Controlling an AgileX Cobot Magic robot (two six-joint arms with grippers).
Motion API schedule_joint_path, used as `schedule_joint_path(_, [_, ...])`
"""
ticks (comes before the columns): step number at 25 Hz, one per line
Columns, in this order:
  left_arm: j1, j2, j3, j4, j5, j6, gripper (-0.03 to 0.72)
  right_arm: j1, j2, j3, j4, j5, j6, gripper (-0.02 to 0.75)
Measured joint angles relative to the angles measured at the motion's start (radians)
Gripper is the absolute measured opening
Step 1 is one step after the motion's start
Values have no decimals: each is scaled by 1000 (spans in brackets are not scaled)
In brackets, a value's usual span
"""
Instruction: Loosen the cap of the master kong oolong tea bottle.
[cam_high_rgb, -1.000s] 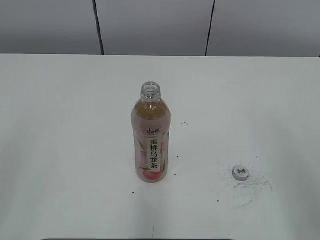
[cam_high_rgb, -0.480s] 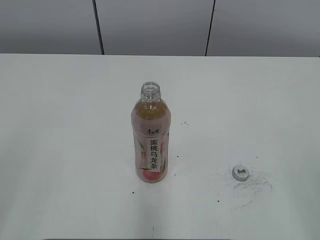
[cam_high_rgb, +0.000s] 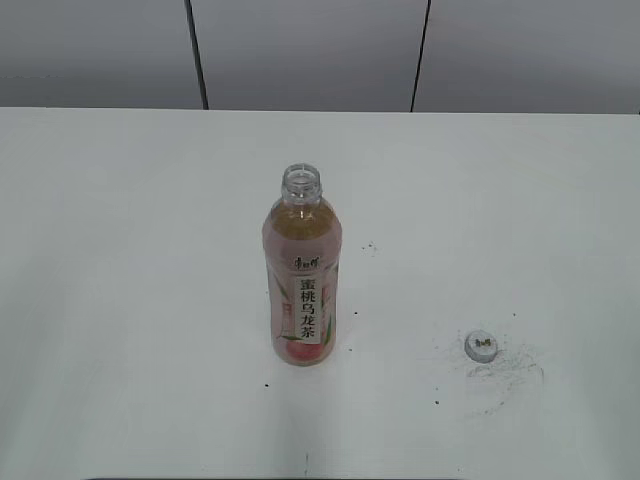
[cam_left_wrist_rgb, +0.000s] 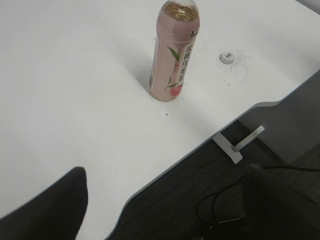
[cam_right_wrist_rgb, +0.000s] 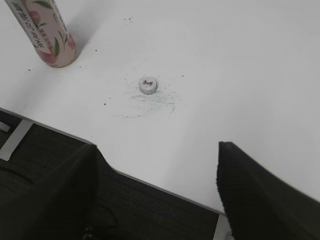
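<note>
Cap (cam_high_rgb: 481, 345), small, round, white-grey plastic with a dark logo on top, lies flat on the white table (cam_high_rgb: 130, 300), off the bottle and well apart from it, toward the right front of the exterior view. Faint grey scuff marks (cam_high_rgb: 505, 375) ring the tabletop just beside and in front of it. In the right wrist view the same cap (cam_right_wrist_rgb: 148, 84) sits logo-up in the middle of those scribbled marks (cam_right_wrist_rgb: 150, 102), and in the left wrist view it shows as a small pale disc (cam_left_wrist_rgb: 227, 57) beyond the bottle.

The slim clear plastic master kong oolong tea bottle (cam_high_rgb: 302, 285) stands upright near the middle of the table, its threaded neck bare and open, pale amber tea filling it to the shoulder. Its pink peach-printed label carries a white vertical strip of black Chinese characters facing the exterior camera. The left wrist view sees it from the side (cam_left_wrist_rgb: 174, 55), upright, well back from the table's front edge; the right wrist view catches only its lower end (cam_right_wrist_rgb: 47, 37) at the upper left.

Neither arm appears in the exterior view. The left gripper (cam_left_wrist_rgb: 160, 210) shows only as two dark blurred shapes at the bottom corners of its view, set wide apart with nothing between them. The right gripper (cam_right_wrist_rgb: 155, 200) looks the same: two dark fingers (cam_right_wrist_rgb: 260, 195) spread wide, hanging over the table's front edge, holding nothing.

A few dark specks (cam_high_rgb: 368, 247) dot the table to the right of the bottle. Grey wall panels (cam_high_rgb: 310, 50) with dark seams stand behind the table.
</note>
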Motion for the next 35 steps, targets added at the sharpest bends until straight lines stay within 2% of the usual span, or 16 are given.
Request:
schedule_joint_path(6, [0, 0, 0, -1, 0, 0, 564, 0, 0, 0, 0, -3, 0, 555])
schedule_joint_path(8, [24, 0, 0, -2, 0, 0, 564, 0, -1, 0, 0, -3, 0, 555])
schedule_joint_path(10, [94, 0, 0, -2, 0, 1, 564, -22, -1, 0, 0, -3, 0, 555])
schedule_joint_path(11, [150, -1, 0, -2, -1, 1, 564, -51, -1, 0, 0, -3, 0, 555])
schedule_joint_path(18, [438, -94, 2, -1, -3, 1, 564, -345, -1, 0, 0, -4, 0, 555])
schedule_joint_path(22, [529, -167, 2, -1, -3, 1, 564, -417, -12, 0, 0, -4, 0, 555])
schedule_joint_path(28, [547, -211, 2, -2, -3, 1, 564, -418, -106, 0, 0, -5, 0, 555])
schedule_joint_path(35, [563, -212, 2, -2, -5, 1, 564, -418, -108, 0, 1, -8, 0, 555])
